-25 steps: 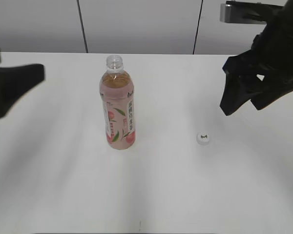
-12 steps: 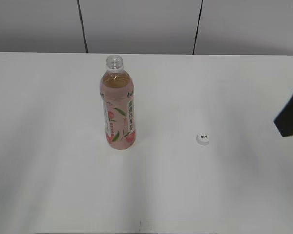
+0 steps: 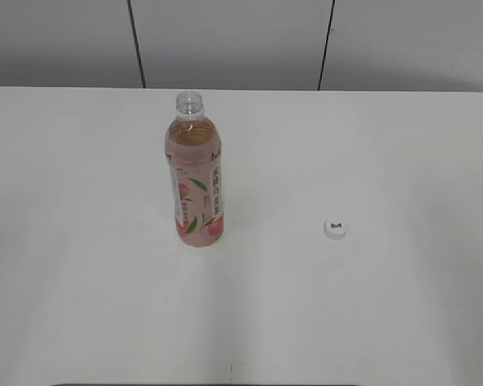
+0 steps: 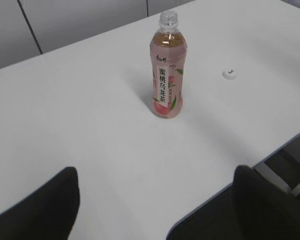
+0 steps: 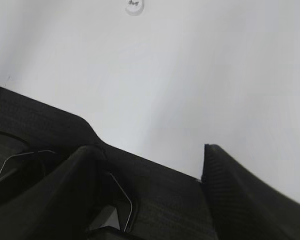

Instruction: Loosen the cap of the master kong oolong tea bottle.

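Observation:
The master kong oolong tea bottle (image 3: 196, 181) stands upright on the white table with its neck bare; it also shows in the left wrist view (image 4: 168, 70). The white cap (image 3: 336, 229) lies on the table to the bottle's right, logo up; it also shows in the left wrist view (image 4: 230, 74) and at the top of the right wrist view (image 5: 134, 5). Neither gripper shows in the exterior view. My left gripper (image 4: 155, 200) is open and empty, well back from the bottle. My right gripper (image 5: 150, 165) is open and empty over the table's near edge.
The white table (image 3: 346, 145) backs onto a grey panelled wall (image 3: 225, 40). Its front edge (image 4: 270, 150) shows in the left wrist view. A dark surface below the table edge (image 5: 40, 135) shows in the right wrist view.
Both arms have drawn back out of the exterior view, the left one first, then the right. The bottle and the cap have not moved.

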You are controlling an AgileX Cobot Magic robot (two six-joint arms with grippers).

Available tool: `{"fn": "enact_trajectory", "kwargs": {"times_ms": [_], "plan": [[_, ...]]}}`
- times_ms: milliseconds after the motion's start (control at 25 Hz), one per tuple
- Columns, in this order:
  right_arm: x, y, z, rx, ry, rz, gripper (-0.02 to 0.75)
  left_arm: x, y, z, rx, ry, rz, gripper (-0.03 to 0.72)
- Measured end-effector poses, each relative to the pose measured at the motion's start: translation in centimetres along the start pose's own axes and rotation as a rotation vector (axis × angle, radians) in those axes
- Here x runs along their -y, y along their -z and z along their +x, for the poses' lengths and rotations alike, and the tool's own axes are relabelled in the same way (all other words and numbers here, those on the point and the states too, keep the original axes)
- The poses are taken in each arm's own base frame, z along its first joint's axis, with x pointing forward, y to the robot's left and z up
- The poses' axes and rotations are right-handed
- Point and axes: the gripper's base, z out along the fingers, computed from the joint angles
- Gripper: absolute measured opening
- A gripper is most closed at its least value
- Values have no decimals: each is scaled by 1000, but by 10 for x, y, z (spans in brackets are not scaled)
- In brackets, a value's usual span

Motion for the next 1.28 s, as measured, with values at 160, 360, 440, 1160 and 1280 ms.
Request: {"fn": "enact_trajectory", "kwargs": {"times_ms": [160, 360, 440, 1160, 1280], "plan": [[-3, 6, 28, 76, 41, 12, 508, 0, 2, 18, 4, -1, 0, 564], [-3, 5, 59, 243, 63, 65, 508, 0, 4, 27, 26, -2, 0, 564], [-4, 1, 70, 313, 45, 71, 508, 0, 5, 28, 36, -2, 0, 564], [-2, 6, 105, 438, -44, 119, 505, 0, 10, 31, 70, -3, 1, 564], [-2, 6, 105, 438, -45, 120, 505, 0, 10, 31, 70, -3, 1, 564]]}}
